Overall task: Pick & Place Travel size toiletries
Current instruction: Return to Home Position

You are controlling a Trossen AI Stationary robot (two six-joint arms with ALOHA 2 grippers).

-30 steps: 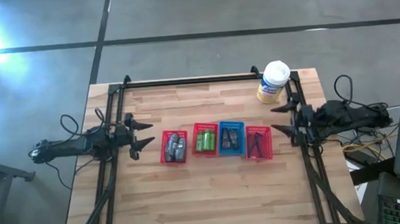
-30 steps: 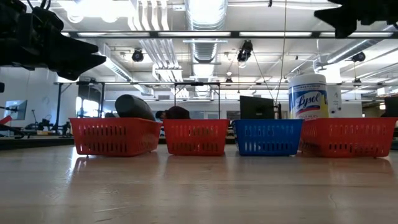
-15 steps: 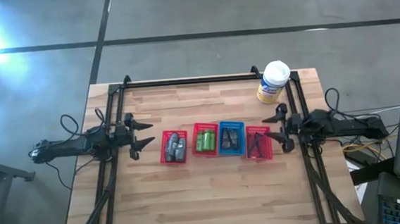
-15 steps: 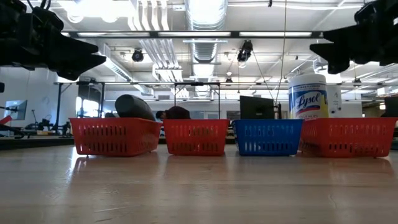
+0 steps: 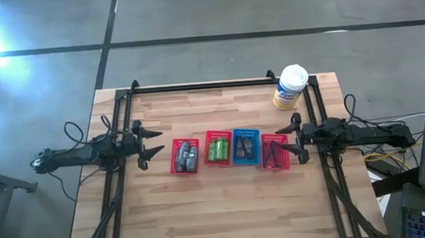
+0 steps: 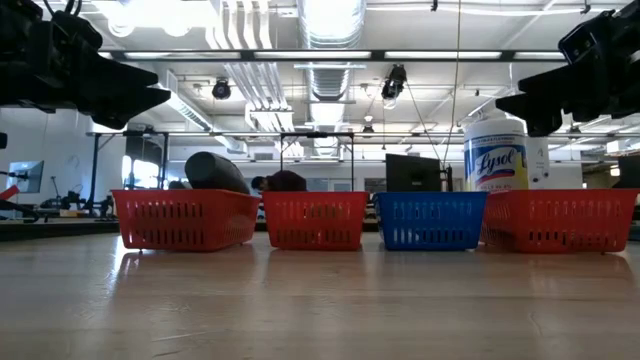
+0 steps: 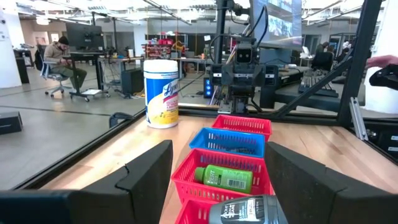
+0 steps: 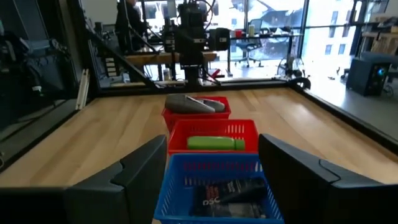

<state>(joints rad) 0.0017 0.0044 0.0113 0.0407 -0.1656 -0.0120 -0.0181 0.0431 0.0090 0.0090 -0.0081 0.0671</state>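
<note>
**Everything binned, right arm drawing in**

Finds the travel size toiletries all in the basket row between the two pincers: grey tubes (image 5: 185,157) in the first red basket (image 5: 173,158) just ahead of the left pincer (image 5: 158,139), green packs (image 5: 218,149) next, dark pieces (image 5: 246,147) in the blue basket (image 5: 247,162), slim black pieces (image 5: 273,154) in the last red basket (image 5: 276,168), right before the right pincer (image 5: 292,136). Puts that right pincer closer to its basket than a second ago, spread wide and empty. Keeps the left pincer unmoved, likewise agape, holding nothing. Suggests sorting done, only parking left.
</note>
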